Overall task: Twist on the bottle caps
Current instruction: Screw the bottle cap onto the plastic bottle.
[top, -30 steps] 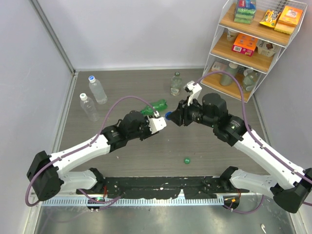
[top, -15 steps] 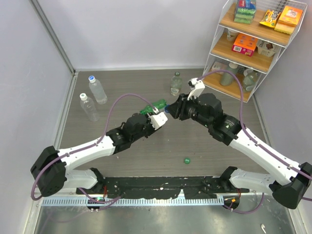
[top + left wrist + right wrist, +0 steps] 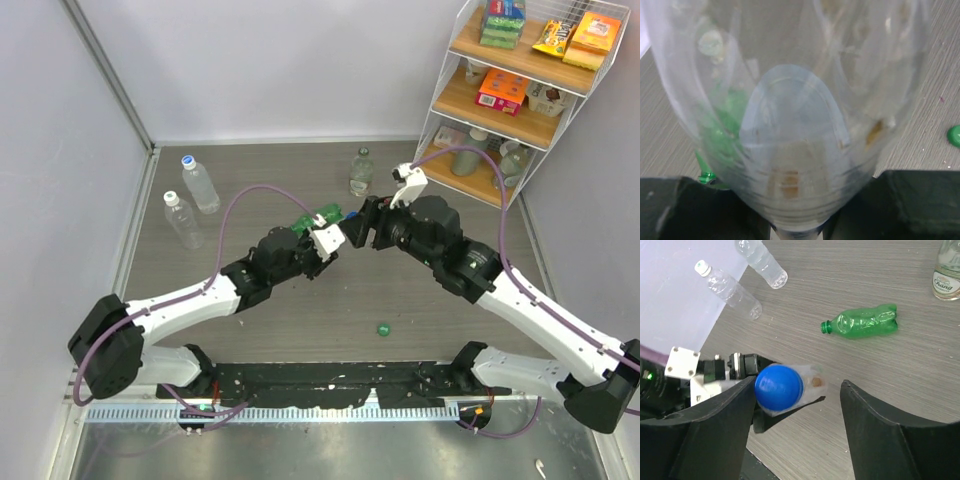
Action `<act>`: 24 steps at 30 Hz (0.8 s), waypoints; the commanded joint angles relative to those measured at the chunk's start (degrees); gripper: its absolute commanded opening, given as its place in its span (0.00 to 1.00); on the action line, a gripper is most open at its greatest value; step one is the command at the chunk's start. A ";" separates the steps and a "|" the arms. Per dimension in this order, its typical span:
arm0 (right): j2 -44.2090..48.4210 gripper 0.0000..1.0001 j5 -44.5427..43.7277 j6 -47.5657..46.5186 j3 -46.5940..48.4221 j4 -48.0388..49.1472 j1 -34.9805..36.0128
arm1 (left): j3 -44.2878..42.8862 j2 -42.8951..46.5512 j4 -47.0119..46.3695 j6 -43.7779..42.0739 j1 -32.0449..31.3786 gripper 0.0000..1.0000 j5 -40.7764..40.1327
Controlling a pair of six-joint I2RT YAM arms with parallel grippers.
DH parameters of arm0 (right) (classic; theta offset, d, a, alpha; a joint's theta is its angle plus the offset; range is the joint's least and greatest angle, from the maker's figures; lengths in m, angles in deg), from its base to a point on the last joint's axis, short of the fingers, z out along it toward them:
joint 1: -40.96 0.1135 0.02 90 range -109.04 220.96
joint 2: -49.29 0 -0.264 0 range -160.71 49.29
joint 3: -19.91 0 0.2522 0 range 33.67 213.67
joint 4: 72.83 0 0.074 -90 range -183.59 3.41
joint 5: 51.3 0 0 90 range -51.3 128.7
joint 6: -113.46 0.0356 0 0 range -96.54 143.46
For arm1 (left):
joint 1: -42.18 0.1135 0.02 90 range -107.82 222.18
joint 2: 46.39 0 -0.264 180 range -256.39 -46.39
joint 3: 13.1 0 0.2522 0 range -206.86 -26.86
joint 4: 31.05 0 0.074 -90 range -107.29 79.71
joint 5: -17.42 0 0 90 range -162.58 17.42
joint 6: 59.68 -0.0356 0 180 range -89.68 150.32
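My left gripper [image 3: 325, 243] is shut on a clear bottle [image 3: 790, 125], held above the table with its neck toward the right arm. A blue cap [image 3: 779, 386] sits on that neck. My right gripper [image 3: 797, 410] stands open around the cap, with the left finger [image 3: 715, 430] close beside it and the right finger well clear. In the top view the right gripper [image 3: 358, 232] meets the left one at mid-table. The green bottle [image 3: 865, 322] lies on its side, its neck uncapped. A green cap [image 3: 383, 328] lies loose on the table.
Two capped clear bottles [image 3: 200, 183] [image 3: 182, 220] stand by the left wall. A clear bottle with a dark cap [image 3: 361, 172] stands at the back. A wire shelf [image 3: 520, 90] with boxes fills the back right corner.
My right gripper's jaws have opened off the blue cap. Both arms have shifted slightly toward the back with the bottle still in the left gripper.
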 commanded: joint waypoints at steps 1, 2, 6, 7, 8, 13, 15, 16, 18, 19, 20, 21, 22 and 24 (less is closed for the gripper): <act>3.45 0.75 6.84 -0.85 -0.81 3.90 1.06 | -1.18 -1.78 -4.82 3.85 2.23 0.00 4.92; 4.24 0.81 7.90 -1.02 -1.07 4.16 1.15 | -1.27 -2.04 -4.38 4.11 2.58 0.00 5.53; 6.44 0.84 12.38 -4.27 -1.61 3.55 1.06 | -1.44 -2.66 -3.85 5.43 4.07 0.00 7.90; 6.88 0.84 13.53 -6.89 -1.52 2.50 1.06 | -1.62 -2.58 -3.33 5.43 4.69 0.00 9.48; 7.40 0.84 16.50 -8.48 -1.17 1.80 1.15 | -1.71 -2.40 -2.54 5.35 5.21 0.00 11.93; 8.55 0.84 26.98 -35.01 2.26 -9.96 1.15 | -4.25 -0.91 10.88 -3.24 8.99 0.00 36.95; 9.86 0.84 28.39 -43.37 2.62 -13.32 1.15 | -6.27 -0.73 22.02 -12.53 10.31 0.00 47.42; 10.22 0.84 29.09 -45.83 2.01 -13.76 1.06 | -6.97 -0.82 26.69 -16.59 11.01 0.00 51.03; 11.36 0.84 32.94 -50.92 1.39 -16.21 1.15 | -7.94 -1.08 30.06 -19.52 12.68 0.00 53.52; 12.06 0.84 33.57 -51.73 1.39 -16.75 1.06 | -8.56 -1.43 31.82 -20.66 13.47 0.00 54.57; 12.41 0.83 34.27 -54.70 1.38 -18.58 1.15 | -9.96 -1.87 35.49 -23.45 14.09 0.00 55.62; 12.85 0.82 34.63 -56.03 1.47 -19.30 1.15 | -11.97 -2.48 39.61 -27.75 14.36 0.00 57.03; 13.21 0.82 34.11 -56.92 1.39 -18.87 1.15 | -13.21 -3.10 42.18 -28.92 14.45 0.00 57.48; 13.38 0.84 32.96 -59.19 1.47 -18.43 1.06 | -15.58 -4.59 44.65 -28.66 14.36 0.00 57.22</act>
